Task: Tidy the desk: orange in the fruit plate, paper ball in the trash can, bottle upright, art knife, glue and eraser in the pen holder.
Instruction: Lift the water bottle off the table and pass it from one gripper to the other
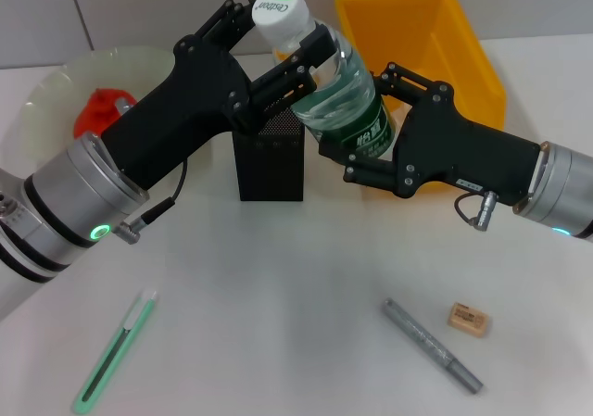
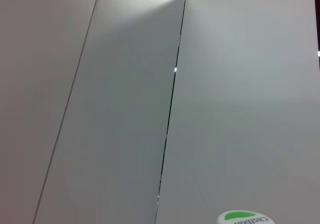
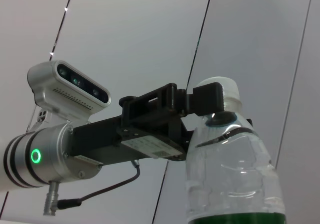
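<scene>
1. Gripping the water bottle (image 1: 345, 96) from both sides, the two grippers hold it off the desk (image 1: 278, 305), tilted with its white and green cap (image 1: 280, 8) toward the far left.
2. The left gripper (image 1: 278, 50) is clenched on the bottle's neck just under the cap; the right wrist view shows its black fingers (image 3: 200, 98) clamped there.
3. The right gripper (image 1: 366, 138) grasps the bottle's body at the green label, one finger above and one below.
4. The black mesh pen holder (image 1: 271, 161) stands just under the bottle near the middle of the desk; what it holds cannot be seen.
5. The yellow bin (image 1: 426, 45) sits at the far right edge, behind the right arm; its visible inside looks bare.
6. The pale fruit plate (image 1: 65, 87) lies at the far left corner with a red object (image 1: 100, 110) on it, partly hidden by the left arm.
7. A green art knife (image 1: 116, 351) lies near the front left edge.
8. A grey pen-shaped stick (image 1: 432, 345) lies near the front right, with the eraser (image 1: 468, 320) just beside it, apart.
</scene>
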`<action>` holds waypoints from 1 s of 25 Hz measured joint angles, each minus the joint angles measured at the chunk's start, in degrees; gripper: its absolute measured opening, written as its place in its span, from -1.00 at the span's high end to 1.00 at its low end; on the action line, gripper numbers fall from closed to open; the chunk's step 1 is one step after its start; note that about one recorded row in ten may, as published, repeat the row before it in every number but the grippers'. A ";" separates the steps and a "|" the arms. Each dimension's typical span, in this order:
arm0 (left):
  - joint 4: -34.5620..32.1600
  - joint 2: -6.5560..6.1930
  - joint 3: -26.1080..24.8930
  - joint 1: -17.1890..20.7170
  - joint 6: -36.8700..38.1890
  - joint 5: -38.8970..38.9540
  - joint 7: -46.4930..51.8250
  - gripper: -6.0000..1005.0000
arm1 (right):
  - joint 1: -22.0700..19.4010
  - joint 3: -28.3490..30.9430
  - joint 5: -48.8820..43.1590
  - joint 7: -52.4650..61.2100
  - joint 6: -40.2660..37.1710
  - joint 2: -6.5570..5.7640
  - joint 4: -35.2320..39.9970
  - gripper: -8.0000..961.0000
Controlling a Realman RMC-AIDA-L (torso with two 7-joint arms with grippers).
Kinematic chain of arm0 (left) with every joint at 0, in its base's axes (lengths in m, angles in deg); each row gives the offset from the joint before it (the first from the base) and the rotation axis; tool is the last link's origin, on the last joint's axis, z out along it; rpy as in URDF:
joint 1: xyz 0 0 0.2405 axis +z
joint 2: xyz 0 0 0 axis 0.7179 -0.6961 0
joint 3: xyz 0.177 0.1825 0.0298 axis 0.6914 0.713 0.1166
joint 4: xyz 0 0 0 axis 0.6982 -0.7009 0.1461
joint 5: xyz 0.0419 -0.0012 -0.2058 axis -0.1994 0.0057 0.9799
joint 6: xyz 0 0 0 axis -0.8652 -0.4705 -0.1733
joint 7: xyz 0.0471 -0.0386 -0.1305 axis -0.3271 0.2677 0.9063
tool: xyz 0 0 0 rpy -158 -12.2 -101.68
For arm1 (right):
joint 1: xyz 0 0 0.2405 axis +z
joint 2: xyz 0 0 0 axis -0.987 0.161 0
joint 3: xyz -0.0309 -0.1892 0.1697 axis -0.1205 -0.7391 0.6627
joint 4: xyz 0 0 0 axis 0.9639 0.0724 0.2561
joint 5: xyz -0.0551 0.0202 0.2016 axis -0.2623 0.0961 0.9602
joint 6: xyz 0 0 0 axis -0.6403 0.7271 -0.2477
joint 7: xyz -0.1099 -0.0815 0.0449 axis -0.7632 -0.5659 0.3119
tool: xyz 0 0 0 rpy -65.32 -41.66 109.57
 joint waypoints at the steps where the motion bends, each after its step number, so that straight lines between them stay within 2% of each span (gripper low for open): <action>1: 0.00 0.00 0.00 0.00 -0.02 0.00 -0.02 -0.63 | 0.05 0.00 0.00 0.00 0.00 -0.01 0.00 -0.59; 25: -0.44 0.00 0.07 -0.50 -0.48 -0.01 -0.10 -0.63 | 0.38 -0.62 0.00 0.00 0.95 -0.09 -0.09 -0.59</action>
